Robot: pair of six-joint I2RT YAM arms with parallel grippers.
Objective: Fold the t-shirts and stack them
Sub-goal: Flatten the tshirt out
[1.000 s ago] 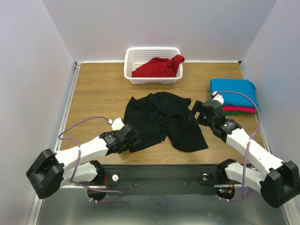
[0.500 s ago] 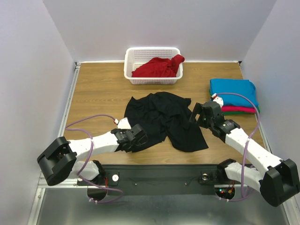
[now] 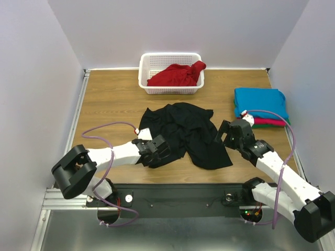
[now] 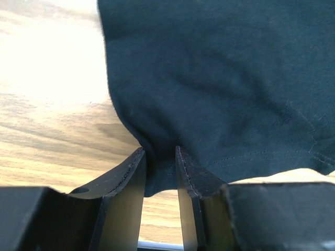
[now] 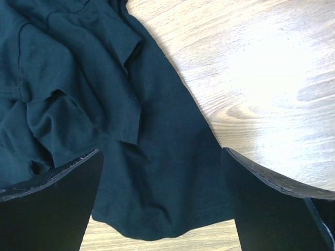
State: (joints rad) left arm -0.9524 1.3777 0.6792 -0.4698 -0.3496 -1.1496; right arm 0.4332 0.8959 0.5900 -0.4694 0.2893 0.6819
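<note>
Basket (image 3: 170, 89) of white plastic lattice stood at the far edge of the table (image 3: 110, 99), about the middle. The red t-shirt (image 3: 175, 75) lay crumpled inside it, one end draped onto the right rim.

A folded stack sat at the right side. The turquoise-blue t-shirt (image 3: 260, 100) was on top and the pink-red t-shirt (image 3: 268, 122) showed as a thin edge beneath; a green edge showed below that. The purple cable (image 3: 272, 112) of the right arm (image 3: 272, 166) looped across the stack's near part.

The black t-shirt (image 3: 183, 130) lay rumpled and unfolded at the table's centre, apart from both basket and stack. The left gripper (image 4: 159, 157) was at the shirt's near-left edge, pinching the black hem, with cloth bunched between its fingers. The right gripper (image 5: 162, 157) hung over the shirt's near-right corner, fingers spread wide with nothing gripped.

The surface was wood-grain, and its bare patches were bright with glare in the wrist views. A metal rail (image 3: 79, 104) ran along the left edge. Plain pale walls (image 3: 183, 26) closed in three sides.
</note>
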